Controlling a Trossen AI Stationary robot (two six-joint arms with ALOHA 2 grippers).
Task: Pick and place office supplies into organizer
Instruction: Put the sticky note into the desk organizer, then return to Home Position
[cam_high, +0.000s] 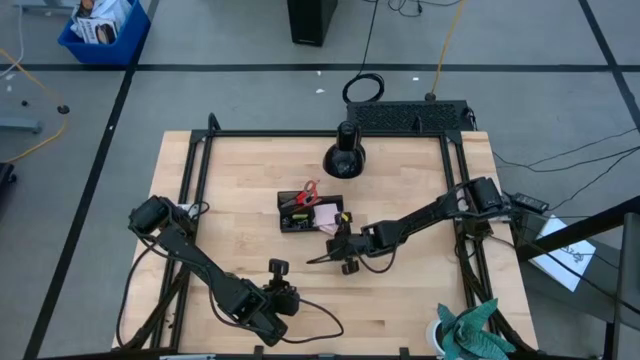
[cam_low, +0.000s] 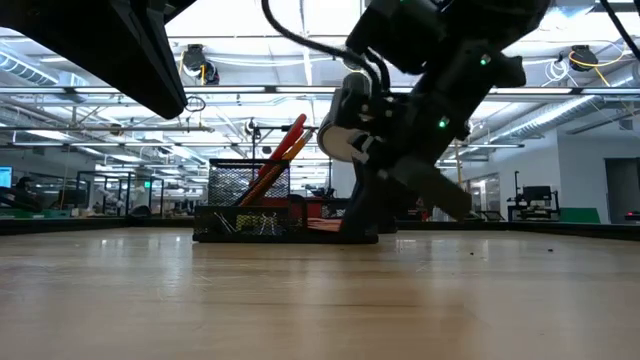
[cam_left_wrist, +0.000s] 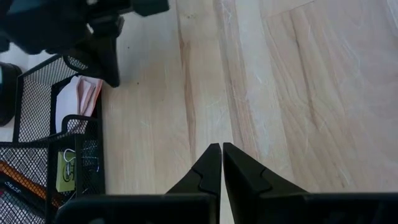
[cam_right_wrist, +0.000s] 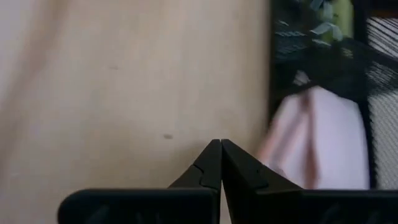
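Observation:
The black mesh organizer (cam_high: 305, 213) (cam_low: 250, 215) stands mid-table. Red-handled scissors (cam_high: 308, 191) (cam_low: 288, 145) stick up out of it, and a pink sticky-note pad (cam_high: 325, 213) (cam_right_wrist: 323, 137) lies at its right end. A yellow-green bit (cam_left_wrist: 65, 171) and an orange pencil (cam_left_wrist: 18, 177) lie in its compartments. My right gripper (cam_high: 335, 238) (cam_right_wrist: 221, 143) is shut with nothing between its fingers, low over the wood just near of the pad. My left gripper (cam_high: 278, 267) (cam_left_wrist: 221, 146) is shut and bare, toward the table's near edge.
A round black cone-shaped object (cam_high: 345, 155) stands behind the organizer. Black frame rails (cam_high: 195, 170) run along the table's sides. A green plant (cam_high: 470, 335) sits at the near right corner. Bare wood lies left and right of the organizer.

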